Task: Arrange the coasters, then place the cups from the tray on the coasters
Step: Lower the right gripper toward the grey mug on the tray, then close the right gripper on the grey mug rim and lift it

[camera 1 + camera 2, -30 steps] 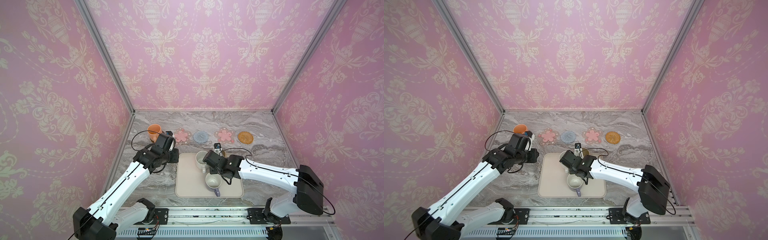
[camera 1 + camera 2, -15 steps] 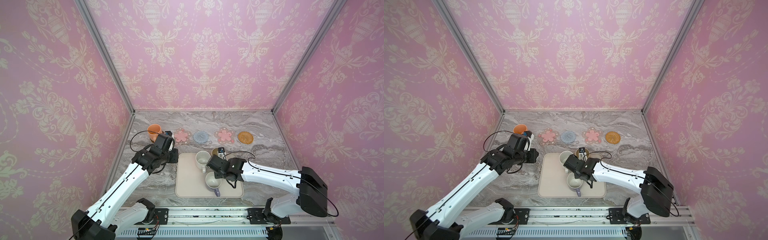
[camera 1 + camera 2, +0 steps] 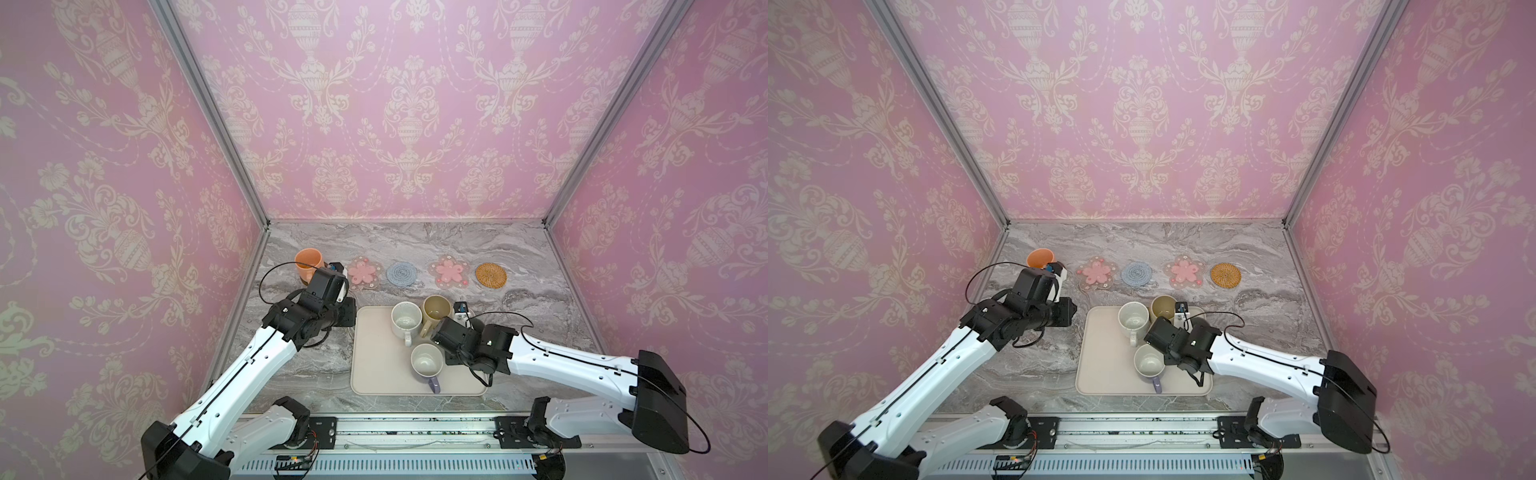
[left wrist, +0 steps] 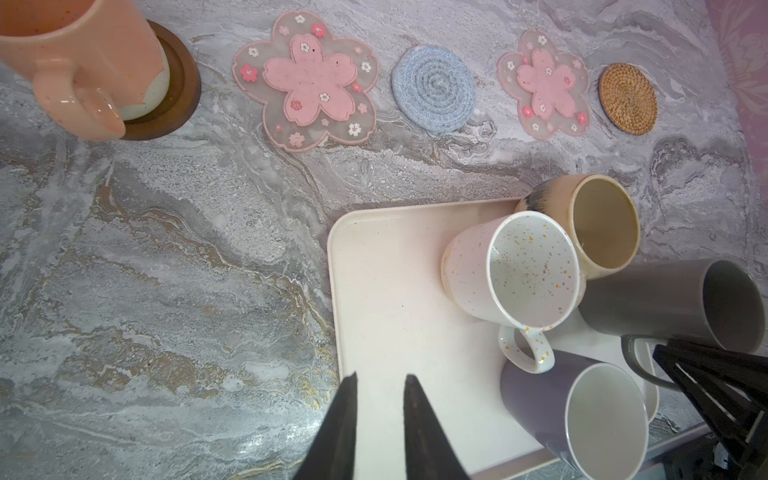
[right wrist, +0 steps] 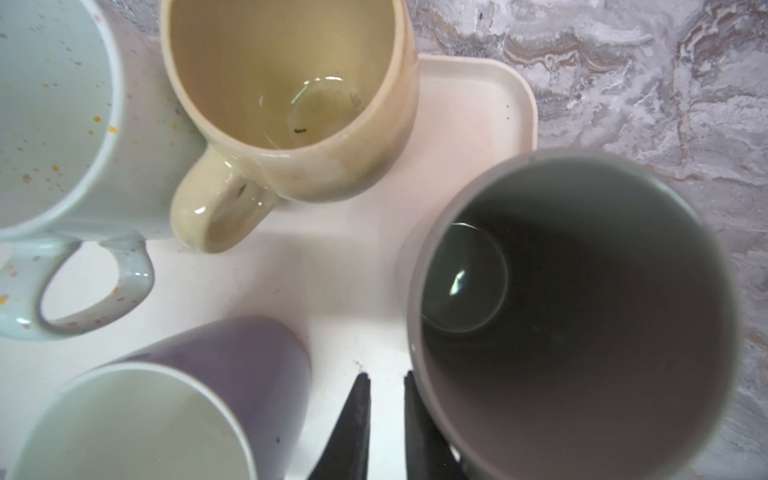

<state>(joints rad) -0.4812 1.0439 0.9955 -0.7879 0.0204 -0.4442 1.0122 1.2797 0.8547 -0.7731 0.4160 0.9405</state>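
- Overhead, in both top views, the tray (image 3: 374, 357) lies on the marble table (image 3: 540, 257). At its 12 o'clock runs a row: first flower coaster (image 3: 363, 272), blue coaster (image 3: 402, 273), second flower coaster (image 3: 449, 270), rattan coaster (image 3: 491, 275). The orange mug (image 3: 309, 262) stands at the row's 9 o'clock end. On the tray the speckled mug (image 3: 405, 322) and beige mug (image 3: 436, 309) stand side by side, with the lavender mug (image 3: 426, 361) at their 6 o'clock. The left arm (image 3: 266, 353) ends by the tray's 10 o'clock corner, and the right arm (image 3: 561, 365) comes over the tray from 3 o'clock.
- Left wrist view: the left gripper (image 4: 381, 376) shows over the tray's bare edge, fingers a slit apart with nothing between them. The orange mug stands on the dark brown coaster (image 4: 183, 83). The dark grey mug (image 4: 648, 299) stands on the tray beside the beige and speckled ones.
- Right wrist view: the right gripper (image 5: 386, 374) has its fingers drawn almost together, clamping nothing. One finger is just beside the dark grey mug's wall, and the lavender mug is near the other.
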